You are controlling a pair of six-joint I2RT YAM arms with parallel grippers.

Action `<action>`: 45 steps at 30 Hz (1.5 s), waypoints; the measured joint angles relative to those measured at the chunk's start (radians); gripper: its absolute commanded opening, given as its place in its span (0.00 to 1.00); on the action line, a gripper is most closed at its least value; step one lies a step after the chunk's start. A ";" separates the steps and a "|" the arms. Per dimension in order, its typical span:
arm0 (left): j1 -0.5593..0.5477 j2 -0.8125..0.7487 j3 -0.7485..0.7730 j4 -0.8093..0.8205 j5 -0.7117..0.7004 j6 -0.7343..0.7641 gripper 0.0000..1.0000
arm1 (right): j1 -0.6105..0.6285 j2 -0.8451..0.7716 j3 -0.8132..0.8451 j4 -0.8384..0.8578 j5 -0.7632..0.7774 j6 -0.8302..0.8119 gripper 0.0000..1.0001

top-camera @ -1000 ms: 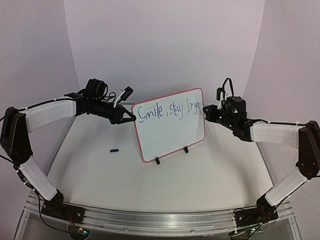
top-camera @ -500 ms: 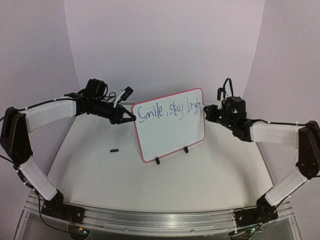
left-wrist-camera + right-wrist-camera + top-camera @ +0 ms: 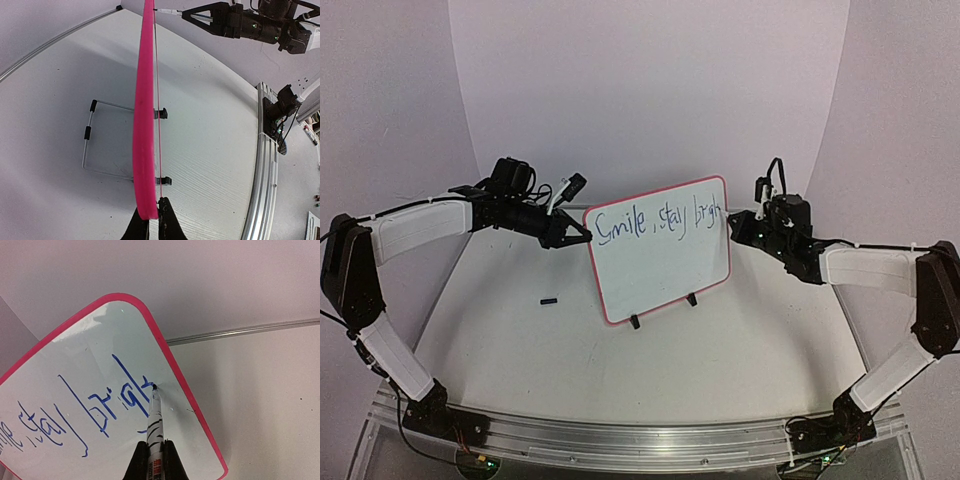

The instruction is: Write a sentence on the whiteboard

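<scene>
The whiteboard [image 3: 660, 270], white with a red-pink frame, stands upright on two black clip feet mid-table. Blue lettering of the sentence [image 3: 658, 221] runs along its top and reads "Smile, stay brigh". My left gripper [image 3: 586, 236] is shut on the board's upper left edge; the left wrist view shows the pink frame [image 3: 145, 125] edge-on, pinched between the jaws [image 3: 150, 216]. My right gripper [image 3: 155, 460] is shut on a white marker [image 3: 154, 425] with black stripes. Its tip touches the whiteboard [image 3: 75, 355] at the last blue stroke, near the right frame. In the top view the right gripper [image 3: 732, 222] sits at the board's upper right corner.
A small black cap [image 3: 549, 300] lies on the table left of the board. A wire stand [image 3: 102, 140] props the board from behind. A metal rail [image 3: 620, 440] runs along the near edge by the arm bases. Curved white walls close in the back.
Barely any motion. The right gripper has shifted slightly at the board's upper right corner, and the last letter's stroke has grown a little. The left arm holds still.
</scene>
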 measured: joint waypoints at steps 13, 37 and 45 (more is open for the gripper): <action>-0.002 0.000 0.000 0.001 0.000 0.001 0.00 | 0.000 -0.033 -0.038 -0.036 0.002 0.010 0.00; -0.005 0.000 0.002 0.000 0.000 0.002 0.00 | 0.000 -0.015 0.012 -0.034 -0.020 -0.021 0.00; -0.006 0.000 0.002 0.000 0.000 0.002 0.00 | 0.000 -0.014 0.018 -0.034 0.005 -0.032 0.00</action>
